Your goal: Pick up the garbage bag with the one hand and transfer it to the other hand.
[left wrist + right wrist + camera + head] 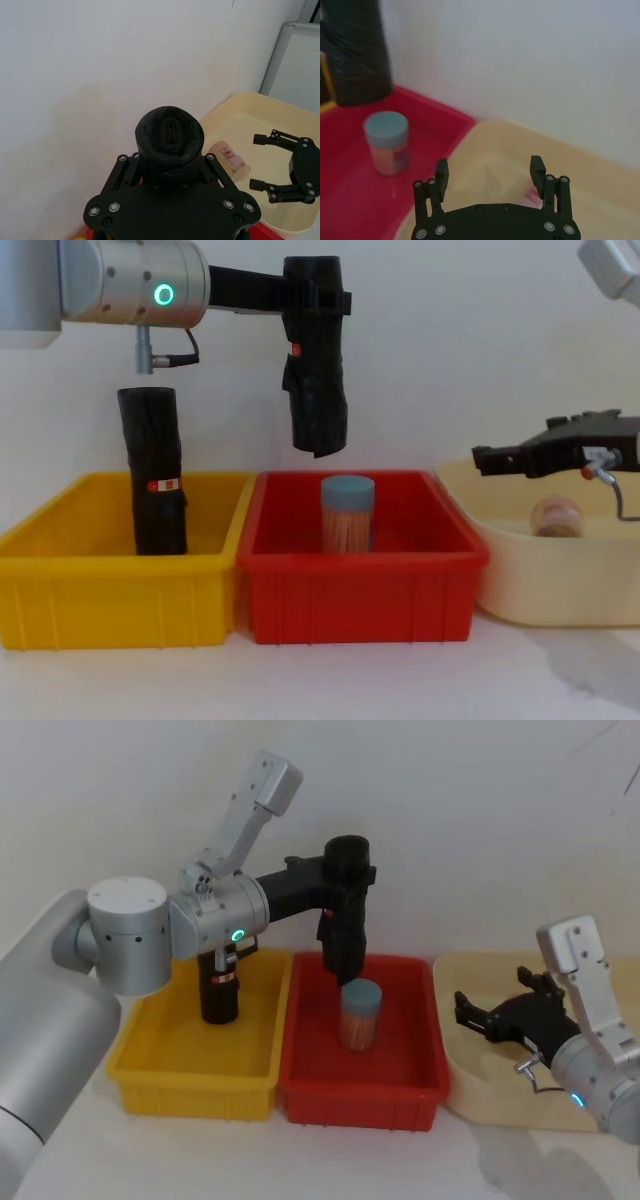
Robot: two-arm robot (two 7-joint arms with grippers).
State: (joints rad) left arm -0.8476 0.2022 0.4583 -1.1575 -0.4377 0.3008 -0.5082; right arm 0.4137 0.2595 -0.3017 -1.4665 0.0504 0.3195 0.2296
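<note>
Above red bin (360,558), left gripper (169,160) clasping bag (318,390)

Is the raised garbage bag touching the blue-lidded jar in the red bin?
Apart. In the chest view the left gripper holds the garbage bag up, with white wall showing between its lower end and the jar.

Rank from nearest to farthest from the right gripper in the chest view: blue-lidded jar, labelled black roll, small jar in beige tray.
From the right gripper:
1. Small jar: beige tray, below.
2. Blue-lidded jar: red bin, middle.
3. Labelled black roll: yellow bin, left.
</note>
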